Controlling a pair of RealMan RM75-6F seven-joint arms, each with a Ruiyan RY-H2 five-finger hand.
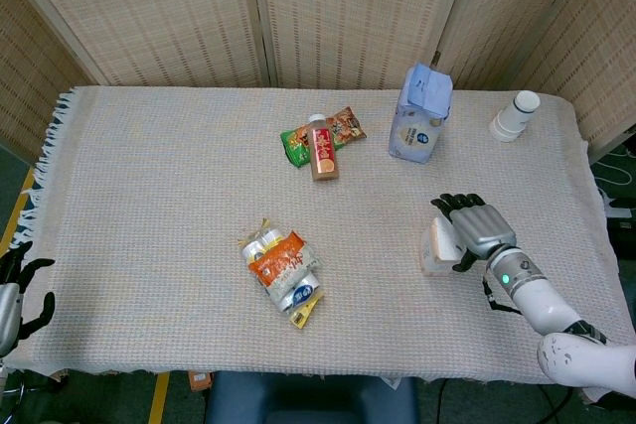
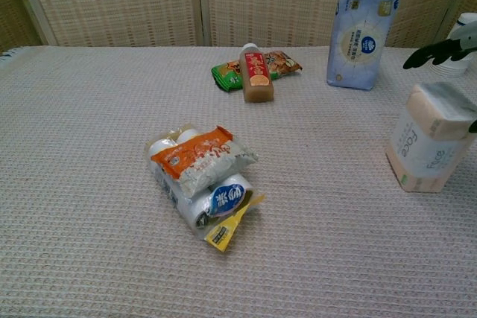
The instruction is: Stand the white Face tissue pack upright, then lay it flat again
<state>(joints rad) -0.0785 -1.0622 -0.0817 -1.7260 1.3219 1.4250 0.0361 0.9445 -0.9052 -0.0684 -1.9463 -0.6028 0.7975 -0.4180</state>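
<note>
Robot hand on the right (image 1: 475, 230) sits over the tissue pack (image 2: 431, 138) near the right edge of the surface (image 1: 149, 176), its forearm running back toward the front right corner. Its dark fingers (image 2: 436, 51) are spread and reach past the pack's back side, with the thumb at its front; whether they touch it cannot be told, and nothing is clearly gripped. The left robot hand (image 1: 14, 290) hangs off the front left corner, above the surface's fringe, fingers apart and holding nothing.

The pack stands upright, leaning a little, a white block with green print on its side and a crinkled plastic top. In the chest view its right part is cut off by the frame.

Behind it, toward the back edge, stands a blue bag (image 1: 420, 114), with a white cup stack (image 1: 515, 115) near the back right corner. A bottle (image 1: 322, 149) lies on a green snack packet (image 1: 343, 129) at the back middle. A bundle of packets (image 1: 283, 265) lies near the front edge.
</note>
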